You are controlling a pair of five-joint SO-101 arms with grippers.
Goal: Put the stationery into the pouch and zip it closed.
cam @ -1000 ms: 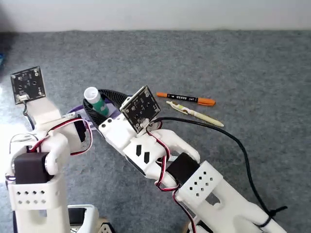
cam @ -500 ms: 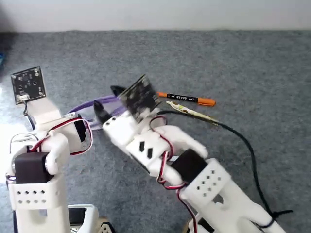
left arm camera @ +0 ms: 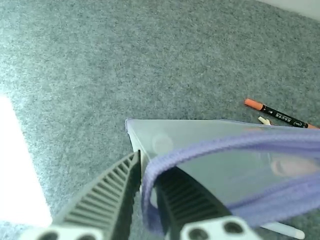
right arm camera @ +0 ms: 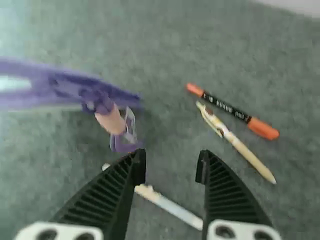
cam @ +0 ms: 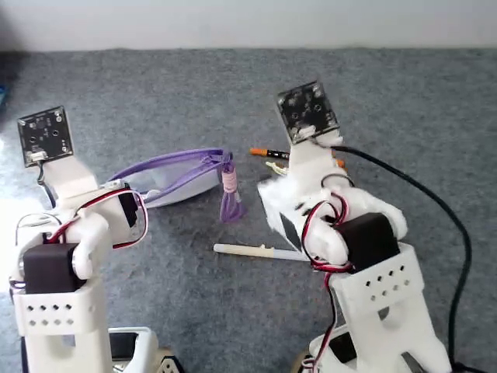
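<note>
The translucent pouch (cam: 175, 177) with purple zip edges lies left of centre, its mouth gaping. My left gripper (left arm camera: 149, 165) is shut on the pouch's (left arm camera: 215, 160) near end. A pink and purple zip pull (cam: 229, 194) hangs at the other end. A white pen (cam: 248, 250) lies on the carpet in front of the pouch. My right gripper (right arm camera: 170, 167) hovers open and empty above that white pen (right arm camera: 165, 202), with the zip pull (right arm camera: 114, 120) just beyond. An orange marker (right arm camera: 232, 111) and a beige pen (right arm camera: 235, 142) lie side by side farther off.
Grey carpet (cam: 404, 116) covers the whole table, with open room to the right and at the back. The right arm (cam: 342, 233) stands over part of the orange marker (cam: 260, 152). A pale wall runs along the far edge.
The right arm has pulled back from the pouch mouth to the right and now has nothing in its gripper; the green glue stick it held is out of sight. The white pen is uncovered.
</note>
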